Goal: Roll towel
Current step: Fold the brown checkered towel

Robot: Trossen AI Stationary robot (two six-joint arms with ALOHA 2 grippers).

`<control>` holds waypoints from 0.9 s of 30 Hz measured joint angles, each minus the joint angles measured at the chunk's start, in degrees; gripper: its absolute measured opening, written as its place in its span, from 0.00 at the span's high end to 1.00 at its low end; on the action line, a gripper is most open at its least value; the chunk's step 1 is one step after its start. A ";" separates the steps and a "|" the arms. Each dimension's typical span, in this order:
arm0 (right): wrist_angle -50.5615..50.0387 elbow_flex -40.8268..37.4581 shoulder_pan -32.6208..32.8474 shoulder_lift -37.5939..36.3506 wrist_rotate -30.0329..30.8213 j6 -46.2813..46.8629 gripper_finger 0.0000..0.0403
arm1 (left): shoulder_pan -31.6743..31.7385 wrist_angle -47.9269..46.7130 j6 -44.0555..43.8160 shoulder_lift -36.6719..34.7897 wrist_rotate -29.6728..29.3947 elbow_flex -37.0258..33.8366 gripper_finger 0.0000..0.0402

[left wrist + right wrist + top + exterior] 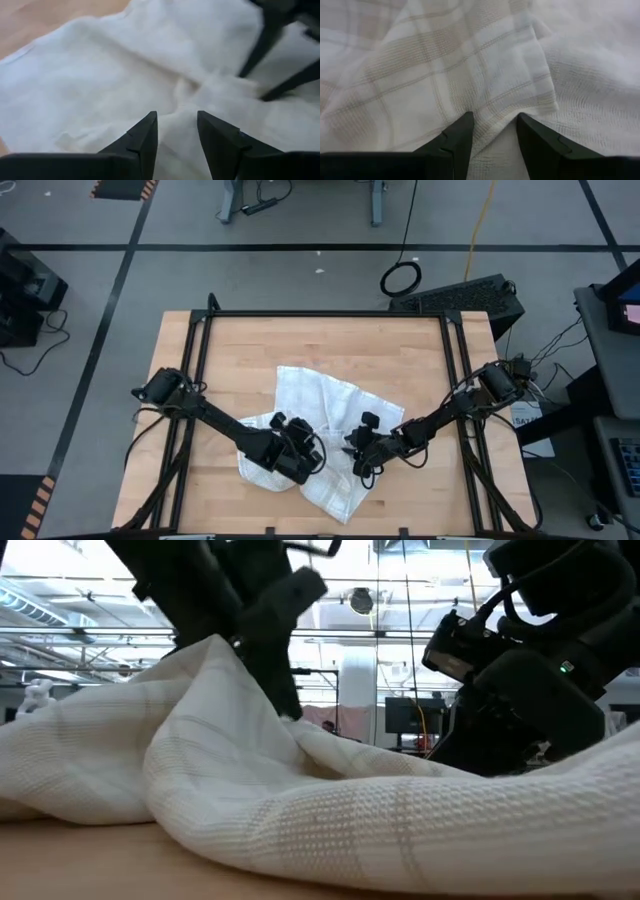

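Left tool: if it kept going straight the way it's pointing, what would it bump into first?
Probably the towel itself: the left tool points into a bunched fold right between its fingers. Farther along that line stand the right arm's dark fingers, though depth is hard to judge.

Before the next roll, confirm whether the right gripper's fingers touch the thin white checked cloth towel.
Touching. The right wrist view shows the right gripper with its dark fingers pressed into the thin white checked cloth towel, fabric bunched between them.

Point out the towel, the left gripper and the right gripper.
towel (322, 395): high view, flat upper part of the cloth.
left gripper (176, 131): left wrist view, midway between its fingertips, over cloth.
right gripper (495, 131): right wrist view, midway between its fingertips, on a fold.
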 joint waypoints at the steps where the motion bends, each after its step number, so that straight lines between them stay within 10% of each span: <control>1: 0.07 0.00 0.00 0.00 -0.06 -0.33 0.64 | 0.42 -1.10 -0.60 0.13 0.32 -0.02 0.65; 12: 0.16 0.00 0.00 0.00 0.58 0.00 0.64 | 2.66 -2.32 6.59 0.30 3.53 -0.15 0.97; 27: 2.53 -0.03 0.11 -2.66 -3.76 -4.66 0.64 | 2.16 -13.74 15.81 -7.26 -2.57 2.13 0.99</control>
